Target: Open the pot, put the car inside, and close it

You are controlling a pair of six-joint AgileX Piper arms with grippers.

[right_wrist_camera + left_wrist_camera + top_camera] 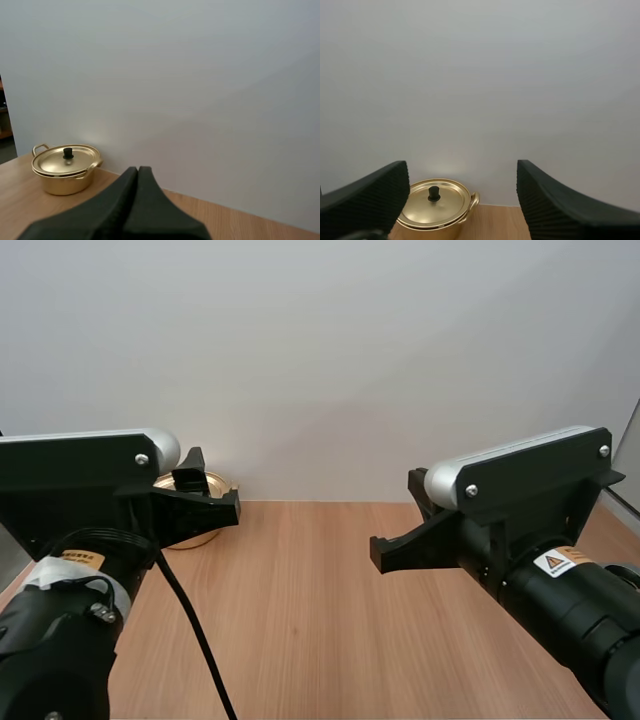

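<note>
Left gripper (pixel 462 180) gapes wide facing the lidded pot (pixel 440 210), probably lined up for its knob (pixel 434 193); right gripper (pixel 138 175) idles pinched together, well apart from it.

Golden pot (pixel 64 175) upright on table, lid (pixel 66 158) on, by wall

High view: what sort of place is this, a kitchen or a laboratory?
Probably a robot test bench: a wooden table before a plain wall, a left arm and a right arm over it, one gold pot.
</note>
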